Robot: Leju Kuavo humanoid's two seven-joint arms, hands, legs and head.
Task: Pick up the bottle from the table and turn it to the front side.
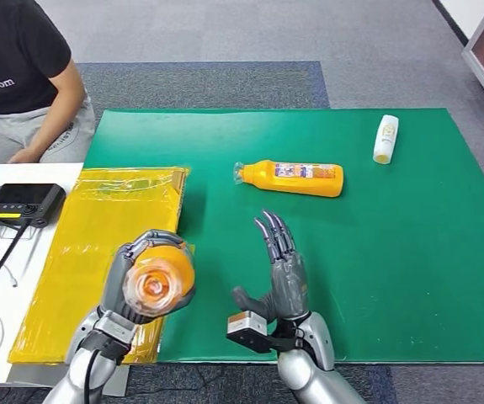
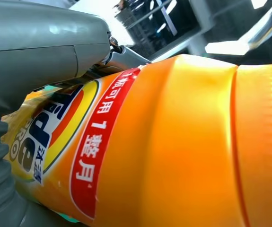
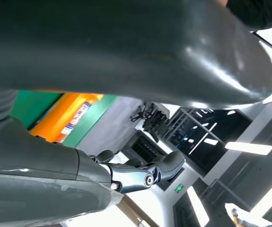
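A: Where does the head view sit?
B: High on the body, looking forward and down over the green mat (image 1: pixel 385 278); both arms enter near six o'clock.
A: And the left wrist view?
B: Pressed right up against the held orange bottle (image 2: pixel 184 142) (also seen at (image 1: pixel 160 282)), tilted toward ceiling lights.
A: The right wrist view?
B: Behind the right hand (image 3: pixel 127 42), angled upward, sharing the lying orange bottle (image 3: pixel 68 118) with the head view (image 1: pixel 293 178).
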